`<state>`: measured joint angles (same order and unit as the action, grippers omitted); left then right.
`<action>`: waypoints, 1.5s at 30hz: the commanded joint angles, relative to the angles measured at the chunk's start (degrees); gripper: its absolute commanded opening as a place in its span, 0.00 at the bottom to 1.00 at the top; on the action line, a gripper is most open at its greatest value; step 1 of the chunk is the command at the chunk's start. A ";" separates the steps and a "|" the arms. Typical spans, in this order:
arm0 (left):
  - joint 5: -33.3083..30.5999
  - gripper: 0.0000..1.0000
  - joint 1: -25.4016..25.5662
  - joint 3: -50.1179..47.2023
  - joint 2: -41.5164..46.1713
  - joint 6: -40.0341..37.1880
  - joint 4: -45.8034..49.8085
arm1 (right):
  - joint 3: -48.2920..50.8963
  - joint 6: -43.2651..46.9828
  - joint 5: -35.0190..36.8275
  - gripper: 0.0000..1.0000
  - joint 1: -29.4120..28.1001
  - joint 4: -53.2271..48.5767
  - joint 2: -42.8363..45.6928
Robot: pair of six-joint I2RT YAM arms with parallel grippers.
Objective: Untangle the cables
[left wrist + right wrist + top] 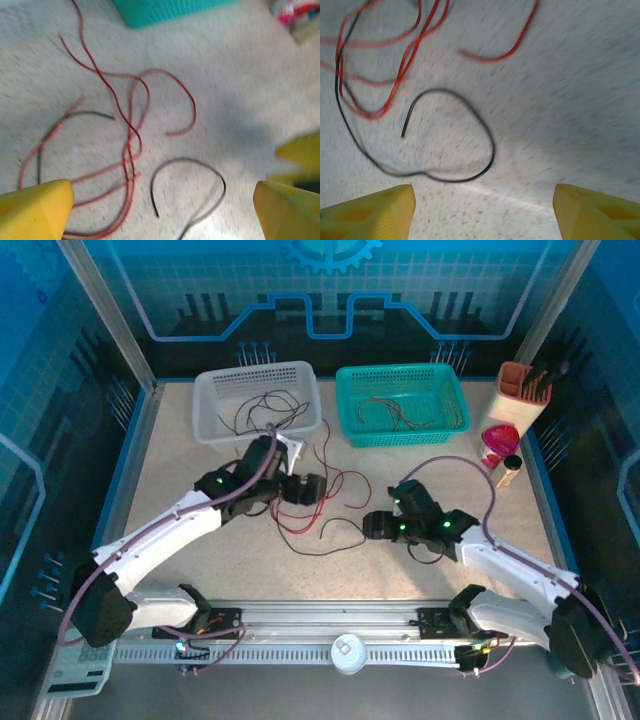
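Toward the near edge of the tabletop [330, 575], the right hand [372, 526] stood open, its yellow fingers [365, 212] wide apart and holding nothing. A black cable [493, 147] curled on the surface just ahead of it. The left hand [318, 490], a little farther in and left of centre, was likewise open and empty, its fingers [35, 210] spread above the tangle. The cables [325, 510], red and black loops crossing one another, lay between the two hands at mid-tabletop. Along the far edge, a white basket [210, 420] and a teal basket [352, 430] each held more cables.
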<state>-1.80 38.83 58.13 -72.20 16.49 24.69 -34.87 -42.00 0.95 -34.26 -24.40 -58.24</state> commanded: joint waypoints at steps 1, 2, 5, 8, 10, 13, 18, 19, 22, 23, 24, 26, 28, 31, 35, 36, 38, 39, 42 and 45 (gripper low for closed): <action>-3.38 0.91 5.32 -0.65 -1.80 -3.42 3.43 | -2.18 3.56 0.12 0.75 5.92 -5.60 4.56; -4.14 0.89 7.16 -0.59 -2.99 -3.73 3.51 | -2.69 4.21 -0.63 0.75 8.15 -6.35 5.47; -5.88 0.86 11.90 0.57 -7.58 -4.77 3.82 | -3.64 5.56 -4.69 0.75 14.51 -7.22 7.24; -7.86 0.83 16.25 3.87 -13.25 -6.49 5.48 | -4.15 5.88 -7.61 0.75 18.99 -7.35 8.46; -8.37 0.81 18.47 7.00 -17.67 -7.47 7.49 | -4.28 5.88 -8.96 0.75 20.46 -7.14 8.84; -8.76 0.76 20.65 11.47 -23.77 -7.96 10.00 | -4.15 5.96 -10.02 0.75 21.51 -6.98 8.76; -7.60 0.70 22.75 16.96 -31.35 -7.88 11.60 | -4.31 6.39 -10.98 0.75 22.96 -6.80 8.84; -7.31 0.69 23.07 17.61 -32.31 -7.83 11.61 | -4.41 6.40 -11.16 0.75 23.30 -6.72 8.76; -6.16 0.64 23.48 19.17 -34.67 -7.63 11.68 | -4.77 6.58 -12.16 0.75 24.03 -6.23 8.45; -6.15 0.63 23.49 19.62 -35.27 -7.52 11.86 | -4.90 6.66 -12.39 0.76 24.15 -6.03 8.32; -6.24 0.62 23.49 19.84 -35.77 -7.46 12.03 | -5.07 6.78 -12.54 0.75 24.28 -5.86 8.15; -6.26 0.60 23.48 20.14 -36.57 -7.46 12.39 | -5.12 6.78 -12.94 0.76 24.41 -5.44 7.75; -6.28 0.58 23.49 20.26 -37.16 -7.28 12.57 | -5.14 6.77 -13.23 0.75 24.50 -4.91 7.55; -6.56 0.56 23.49 20.14 -38.06 -7.25 12.60 | -4.98 6.58 -13.68 0.75 24.50 -4.11 7.35; -7.76 0.51 23.28 20.46 -39.60 -7.24 12.70 | -4.84 6.46 -14.37 0.75 24.59 -3.52 7.44; -7.93 0.49 23.22 20.65 -40.05 -7.22 12.73 | -4.81 6.50 -14.48 0.75 24.59 -3.33 7.59; -8.20 0.47 23.13 20.88 -40.59 -7.31 12.60 | -4.79 6.55 -14.66 0.75 24.59 -3.20 7.91; -8.51 0.47 23.05 20.85 -40.85 -7.29 12.46 | -4.82 6.62 -14.66 0.75 24.59 -3.19 8.09; -8.98 0.43 22.70 20.90 -41.34 -7.25 12.18 | -4.78 6.58 -14.91 0.76 24.55 -3.27 8.53; -9.42 0.41 22.52 20.87 -41.83 -7.24 11.68 | -4.81 6.58 -15.27 0.76 24.59 -3.07 8.85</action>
<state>-9.85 61.71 77.56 -113.21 9.96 35.75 -38.26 -35.94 -12.75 -10.41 -28.18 -50.39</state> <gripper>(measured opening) 0.411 0.754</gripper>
